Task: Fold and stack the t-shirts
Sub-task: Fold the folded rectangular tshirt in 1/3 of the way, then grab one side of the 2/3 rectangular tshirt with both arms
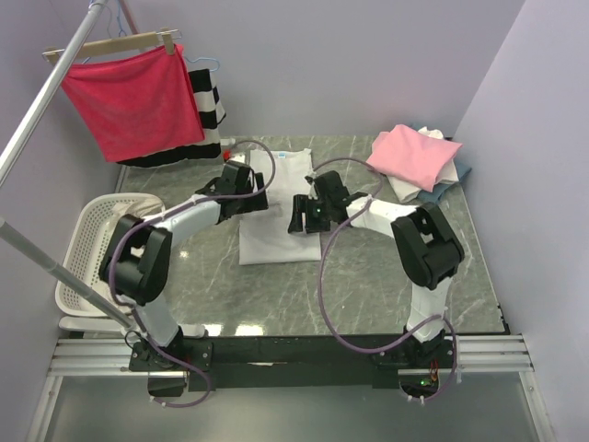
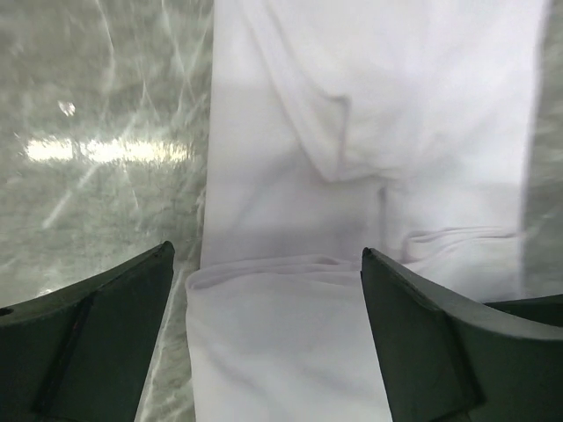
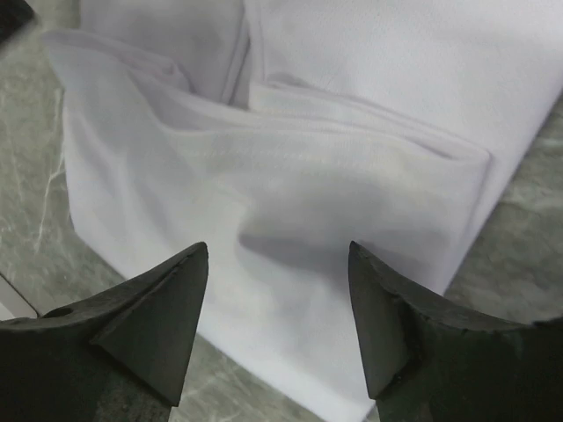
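Note:
A white t-shirt (image 1: pixel 276 235) lies partly folded lengthwise on the green marble table (image 1: pixel 368 276), its layered folds showing in both wrist views (image 2: pixel 369 132) (image 3: pixel 290 167). My left gripper (image 1: pixel 241 195) hangs open over the shirt's left side, fingers wide apart with only cloth (image 2: pixel 290 343) beneath. Over the shirt's right edge my right gripper (image 1: pixel 308 216) is open too, its fingers (image 3: pixel 167 316) straddling a folded corner and holding nothing. A stack of folded t-shirts (image 1: pixel 419 161), pink on top of white and blue-grey, sits at the back right.
A red cloth (image 1: pixel 133 97) on a wooden hanger and a black-and-white striped garment (image 1: pixel 210 106) hang from a rail at the back left. A white plastic basket (image 1: pixel 83 267) stands off the table's left edge.

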